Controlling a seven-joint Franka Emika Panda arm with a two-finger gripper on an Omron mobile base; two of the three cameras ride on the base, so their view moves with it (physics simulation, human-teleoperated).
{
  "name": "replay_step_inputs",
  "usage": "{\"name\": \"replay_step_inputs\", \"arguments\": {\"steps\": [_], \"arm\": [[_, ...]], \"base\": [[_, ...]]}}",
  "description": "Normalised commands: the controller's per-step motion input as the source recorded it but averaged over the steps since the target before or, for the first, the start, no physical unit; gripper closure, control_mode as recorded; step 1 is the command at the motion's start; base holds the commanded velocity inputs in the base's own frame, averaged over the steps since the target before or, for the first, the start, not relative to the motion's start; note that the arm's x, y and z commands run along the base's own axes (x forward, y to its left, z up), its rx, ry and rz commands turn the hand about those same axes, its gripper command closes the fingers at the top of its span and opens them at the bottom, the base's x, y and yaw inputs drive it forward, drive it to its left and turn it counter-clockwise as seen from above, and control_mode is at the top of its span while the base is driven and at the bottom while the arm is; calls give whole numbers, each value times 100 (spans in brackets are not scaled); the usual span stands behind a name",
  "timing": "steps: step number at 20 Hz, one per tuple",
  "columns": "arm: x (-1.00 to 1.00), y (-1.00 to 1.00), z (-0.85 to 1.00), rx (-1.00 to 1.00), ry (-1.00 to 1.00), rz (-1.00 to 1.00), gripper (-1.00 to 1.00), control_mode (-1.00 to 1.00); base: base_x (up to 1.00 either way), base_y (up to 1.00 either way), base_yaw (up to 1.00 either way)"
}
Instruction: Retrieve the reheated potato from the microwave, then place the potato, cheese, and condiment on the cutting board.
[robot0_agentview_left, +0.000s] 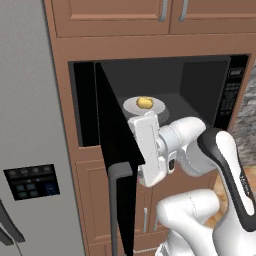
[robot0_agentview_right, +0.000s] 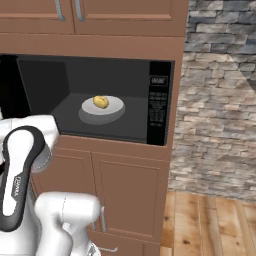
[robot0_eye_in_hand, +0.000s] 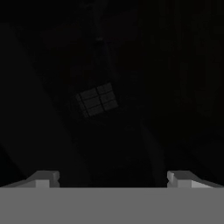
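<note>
The potato lies on a round pale plate in the middle of the microwave floor, a small yellow oval sitting roughly at the plate's centre; the left base view shows it too, potato on plate, just past the top of the robot's hand. The microwave is a dark cavity set into brown wooden cabinets, with its control panel running down the right side of the opening. Its door is swung wide open to the left, standing edge-on toward the left base camera, with the grey bar handle at its near edge. The white arm reaches up in front of the opening, and its flat white hand lies just beside the inner face of the open door, below and in front of the plate, well short of the potato. The tool is released: in the hand view its two finger tips stand far apart at the bottom with nothing between them, looking at a dark surface with a faint grid patch on it. To the left of the microwave stands a grey fridge with a small dark panel on its door. To the right of the cabinets is a stone wall, with a wooden floor below.
</note>
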Motion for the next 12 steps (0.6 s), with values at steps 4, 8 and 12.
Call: {"name": "replay_step_inputs", "arguments": {"steps": [4, 8, 12], "arm": [[26, -34, 4, -2, -1, -1, -100, -100], [19, -54, 17, -7, -8, 0, -100, -100], [16, -56, 18, -14, -20, 0, -100, -100]], "base": [[0, 0, 0], [0, 0, 0], [0, 0, 0]]}}
